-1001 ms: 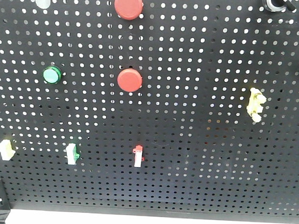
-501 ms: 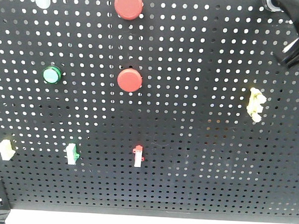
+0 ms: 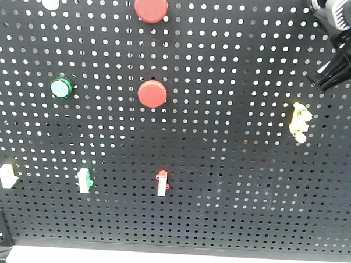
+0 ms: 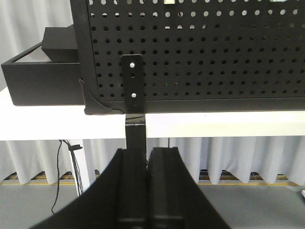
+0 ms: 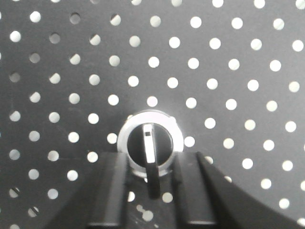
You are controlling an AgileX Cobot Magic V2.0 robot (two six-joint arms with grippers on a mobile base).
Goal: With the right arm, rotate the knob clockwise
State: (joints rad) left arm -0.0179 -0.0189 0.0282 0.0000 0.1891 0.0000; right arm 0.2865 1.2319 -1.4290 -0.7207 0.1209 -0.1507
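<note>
1. in the front view, the right arm (image 3: pixel 339 60) now covers the top right corner of the black pegboard (image 3: pixel 233 145), which it already partly covered earlier.
2. the wrist view shows the knob (image 5: pixel 149 140) straight ahead, its handle pointing down between the parted fingers of the right gripper (image 5: pixel 150 160).
3. the approach looks nearly done; gripping and turning clockwise remain.
4. the left gripper (image 4: pixel 146 164) sits low, fingers together.
</note>
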